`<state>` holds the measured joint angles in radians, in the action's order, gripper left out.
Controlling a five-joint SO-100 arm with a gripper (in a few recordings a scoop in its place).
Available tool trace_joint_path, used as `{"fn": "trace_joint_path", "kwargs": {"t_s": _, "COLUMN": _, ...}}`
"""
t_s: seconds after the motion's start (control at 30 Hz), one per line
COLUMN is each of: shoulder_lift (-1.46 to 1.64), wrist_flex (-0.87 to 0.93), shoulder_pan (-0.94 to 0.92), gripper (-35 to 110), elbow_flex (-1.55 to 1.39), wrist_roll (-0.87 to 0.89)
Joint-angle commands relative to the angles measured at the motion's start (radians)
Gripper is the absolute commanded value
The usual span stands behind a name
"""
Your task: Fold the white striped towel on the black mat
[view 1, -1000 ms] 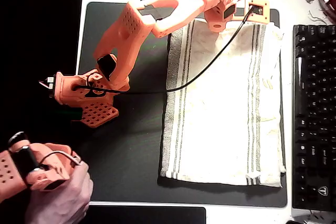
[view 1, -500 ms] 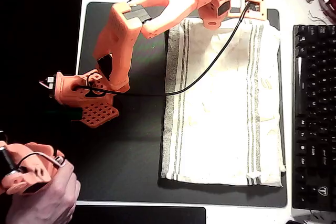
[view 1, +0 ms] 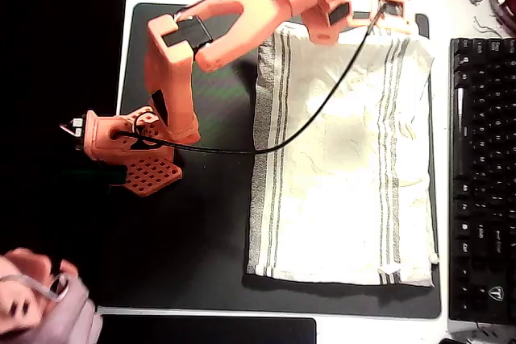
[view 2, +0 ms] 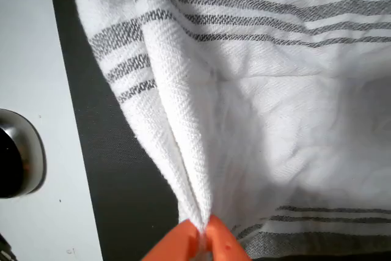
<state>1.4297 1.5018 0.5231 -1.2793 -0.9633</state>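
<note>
The white striped towel (view 1: 347,159) lies spread on the right half of the black mat (view 1: 201,223), its grey stripes running along the left and right sides. The orange arm reaches from its base on the mat's left to the towel's far edge, where my gripper (view 1: 326,31) sits. In the wrist view the orange fingertips (view 2: 201,236) are shut on a pinched ridge of the towel (view 2: 275,120). That fold rises from the mat (view 2: 110,151) as a raised crease.
A black keyboard (view 1: 484,175) lies right beside the mat's right edge. A smaller dark pad (view 1: 218,332) shows at the bottom edge. The arm's base (view 1: 129,151) stands on the mat's left. A round metal object (view 2: 18,151) sits on the white table beyond the mat.
The arm's elbow has swung to the left and slightly down, and the gripper has stayed near the towel's far edge. The towel's far edge is now drawn up slightly.
</note>
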Motion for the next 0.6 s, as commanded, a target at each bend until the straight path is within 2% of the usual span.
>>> {"fn": "trace_joint_path", "kwargs": {"t_s": 0.0, "shoulder_lift": 0.115, "wrist_flex": 0.048, "shoulder_pan": -0.054, "gripper": 0, "elbow_flex": 0.014, "wrist_roll": -0.048}}
{"fn": "trace_joint_path", "kwargs": {"t_s": 0.27, "shoulder_lift": 0.206, "wrist_flex": 0.140, "shoulder_pan": -0.252, "gripper": 0, "elbow_flex": 0.040, "wrist_roll": -0.189}}
{"fn": "trace_joint_path", "kwargs": {"t_s": 0.57, "shoulder_lift": 0.219, "wrist_flex": 0.163, "shoulder_pan": -0.543, "gripper": 0, "elbow_flex": 0.077, "wrist_roll": -0.383}}
